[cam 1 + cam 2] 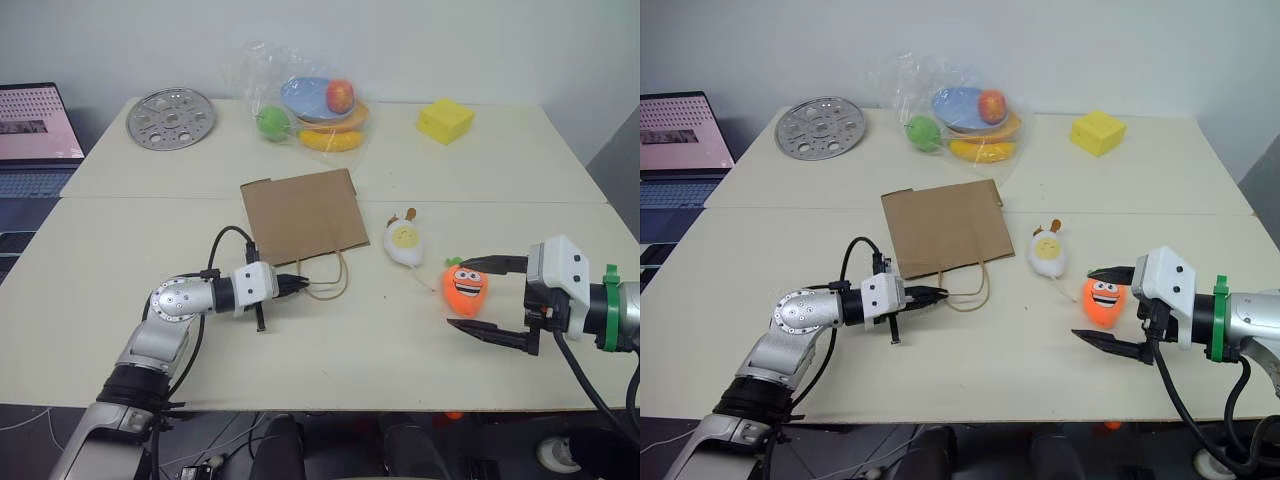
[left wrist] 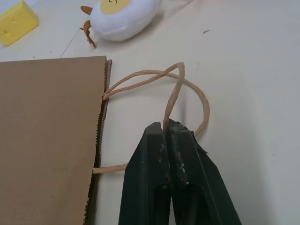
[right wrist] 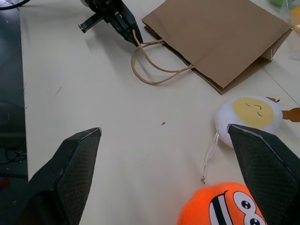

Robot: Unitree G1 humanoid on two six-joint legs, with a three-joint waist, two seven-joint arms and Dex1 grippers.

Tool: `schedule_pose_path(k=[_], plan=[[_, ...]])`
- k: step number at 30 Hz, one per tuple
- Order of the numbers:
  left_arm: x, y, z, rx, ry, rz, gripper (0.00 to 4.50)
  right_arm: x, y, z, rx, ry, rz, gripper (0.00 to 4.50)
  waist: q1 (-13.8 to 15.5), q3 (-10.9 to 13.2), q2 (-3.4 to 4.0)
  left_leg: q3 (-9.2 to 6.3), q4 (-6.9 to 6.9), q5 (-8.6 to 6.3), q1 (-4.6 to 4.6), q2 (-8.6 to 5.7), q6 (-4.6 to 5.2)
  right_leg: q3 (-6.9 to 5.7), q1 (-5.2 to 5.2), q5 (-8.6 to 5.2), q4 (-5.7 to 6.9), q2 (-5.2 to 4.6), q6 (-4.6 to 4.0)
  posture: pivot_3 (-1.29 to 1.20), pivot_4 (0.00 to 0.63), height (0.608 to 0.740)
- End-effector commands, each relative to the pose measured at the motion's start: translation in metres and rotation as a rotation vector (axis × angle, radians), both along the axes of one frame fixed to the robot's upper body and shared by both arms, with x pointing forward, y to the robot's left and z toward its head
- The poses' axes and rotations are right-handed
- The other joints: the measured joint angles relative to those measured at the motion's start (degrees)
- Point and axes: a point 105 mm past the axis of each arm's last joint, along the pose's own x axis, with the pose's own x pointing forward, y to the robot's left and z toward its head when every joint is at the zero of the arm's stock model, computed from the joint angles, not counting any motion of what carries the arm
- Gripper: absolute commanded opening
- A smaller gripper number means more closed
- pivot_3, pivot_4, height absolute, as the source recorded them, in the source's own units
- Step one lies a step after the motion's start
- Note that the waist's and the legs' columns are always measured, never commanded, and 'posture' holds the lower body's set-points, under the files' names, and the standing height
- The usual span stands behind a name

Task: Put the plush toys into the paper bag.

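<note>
Pinching twisted rope handle [image 2: 172, 96] of flat kraft paper bag [image 1: 303, 213]: left fingers [image 2: 161, 140]; right fingers [image 3: 75, 159] spread beside fuzzy carrot [image 1: 465, 289].

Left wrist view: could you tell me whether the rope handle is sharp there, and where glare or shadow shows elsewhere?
Left wrist view: the rope handle is crisp, pinched in the shut left gripper. Left eye view: glare on the plastic bag, soft shadow under the carrot toy. Right wrist view: the near fingers look oversized.
</note>
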Motion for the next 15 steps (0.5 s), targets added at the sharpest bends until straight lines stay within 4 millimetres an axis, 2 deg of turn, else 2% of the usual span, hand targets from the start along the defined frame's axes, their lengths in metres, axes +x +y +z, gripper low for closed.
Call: schedule_pose_path(k=[1,7,10,13,15], plan=[[-0.004,0.000,0.017,-0.032,0.061,-0.021,0.02,-0.003,0.005,0.007,0.014,-0.033,0.021,4.50,0.0,0.0,0.00,0.00,0.00,0.00,0.01,0.00,0.00,0.00,0.00,0.00,0.00,0.00,0.00,0.00,0.150,0.740],[0.007,0.007,0.052,-0.280,0.298,0.076,0.02,0.000,0.032,0.008,0.088,-0.048,0.044,4.50,-0.2,0.0,0.00,-0.06,0.03,0.00,0.01,0.04,0.00,-0.03,0.01,-0.09,0.01,0.06,0.16,0.00,0.150,0.740],[0.006,0.010,0.073,-0.390,0.410,0.071,0.02,0.012,0.055,0.003,0.133,-0.072,0.046,4.50,-0.3,0.0,-0.03,-0.09,0.01,0.00,0.00,0.04,0.00,-0.07,0.00,-0.09,0.01,0.07,0.16,0.00,0.150,0.740],[0.000,0.007,0.086,-0.456,0.489,0.048,0.02,0.025,0.076,0.000,0.177,-0.066,0.048,4.50,-0.5,0.0,-0.04,-0.15,0.01,0.00,-0.02,0.06,0.00,-0.12,-0.02,-0.09,0.04,0.08,0.15,0.00,0.150,0.740],[0.003,0.006,0.093,-0.491,0.498,0.066,0.00,0.037,0.095,-0.003,0.202,-0.083,0.047,4.15,-0.5,0.0,-0.04,-0.20,0.00,0.00,-0.02,0.06,0.00,-0.15,-0.02,-0.07,0.05,0.08,0.12,0.00,0.150,0.740]])
